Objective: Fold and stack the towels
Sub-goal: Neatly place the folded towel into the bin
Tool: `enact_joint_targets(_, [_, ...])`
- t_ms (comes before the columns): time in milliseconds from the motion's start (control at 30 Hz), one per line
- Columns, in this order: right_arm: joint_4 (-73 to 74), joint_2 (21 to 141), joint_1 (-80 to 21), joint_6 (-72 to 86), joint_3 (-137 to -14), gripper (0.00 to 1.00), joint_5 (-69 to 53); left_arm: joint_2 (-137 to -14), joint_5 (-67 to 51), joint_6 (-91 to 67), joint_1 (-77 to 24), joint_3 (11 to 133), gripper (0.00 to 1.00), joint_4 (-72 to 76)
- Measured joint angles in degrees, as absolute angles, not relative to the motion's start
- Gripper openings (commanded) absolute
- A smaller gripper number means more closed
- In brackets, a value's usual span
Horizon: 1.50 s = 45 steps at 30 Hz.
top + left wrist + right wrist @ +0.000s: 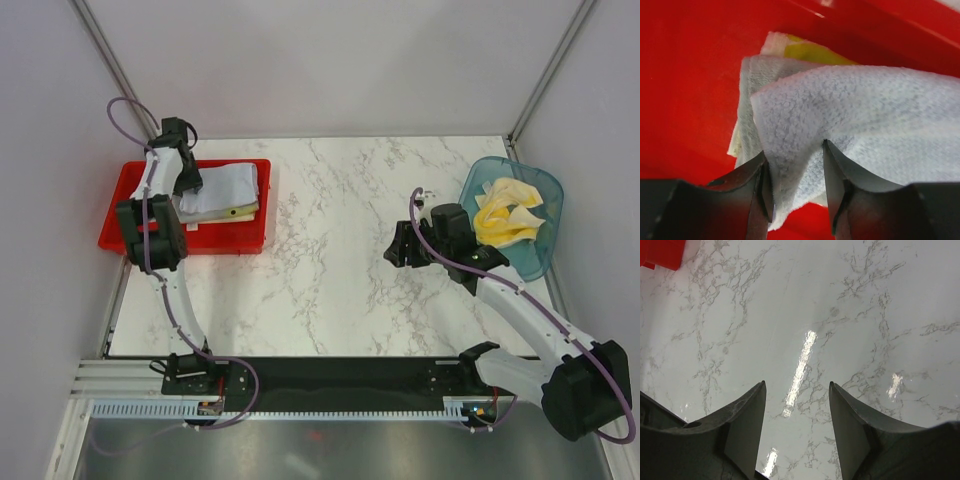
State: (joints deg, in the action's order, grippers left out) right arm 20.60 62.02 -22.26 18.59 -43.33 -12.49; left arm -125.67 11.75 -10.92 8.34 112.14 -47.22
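Glossy red tray (690,75): left claw (794,148) parted around nubby grey terry towel (865,115) — right claw (796,383) apart above veined marble table (865,315).

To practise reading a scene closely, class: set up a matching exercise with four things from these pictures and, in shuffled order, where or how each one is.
Column one
1. grey towel
2. yellow towels
3. left gripper
4. right gripper

Column two
A. open above the bare marble table
B. in the teal basket
C. uppermost in the red tray
D. jaws apart around a towel's edge

Pairs: 1-C, 2-B, 3-D, 4-A
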Motion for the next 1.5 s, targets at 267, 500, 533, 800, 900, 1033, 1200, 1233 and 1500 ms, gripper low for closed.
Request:
enact_joint_targets(267, [20.60,63.24,-22.26,18.57,-43.33,0.62,-11.90,-127.07,20.60,-10.66,8.40,113.49,0.69,-47.51])
enact_joint_targets(500, [20.60,63.13,-22.26,18.57,-43.33,0.62,-11.66,-120.95,23.38,-10.81,8.40,112.77,0.66,-47.40])
enact_joint_targets(533, [20.60,63.05,-22.26,18.57,-43.33,0.62,-11.64,-119.87,22.55,-10.94,8.40,112.14,0.65,-47.40])
enact_joint_targets(800, [20.25,62.94,-22.26,18.70,-43.33,0.62,-11.66,-115.79,7.05,-13.63,8.23,102.41,0.63,-40.69])
enact_joint_targets(900, [20.16,62.94,-22.26,18.79,-43.35,0.62,-11.64,-118.08,7.18,-15.20,8.01,101.84,0.62,-40.03])
enact_joint_targets(1033, [20.25,62.94,-22.28,19.64,-44.14,0.62,-10.28,-119.55,9.67,-17.08,8.03,97.95,0.63,-39.81])
enact_joint_targets(1200, [20.12,62.94,-22.28,22.28,-47.99,0.61,-7.46,-119.57,12.58,-18.55,8.19,94.83,0.63,-40.27])
enact_joint_targets(1233, [20.03,62.94,-22.28,22.79,-48.84,0.62,-7.25,-119.52,12.80,-18.68,8.25,94.74,0.63,-40.18])
enact_joint_targets(1500, [19.33,62.15,-22.28,26.13,-51.79,0.61,-2.74,-118.06,13.37,-19.49,8.51,94.28,0.64,-40.64])
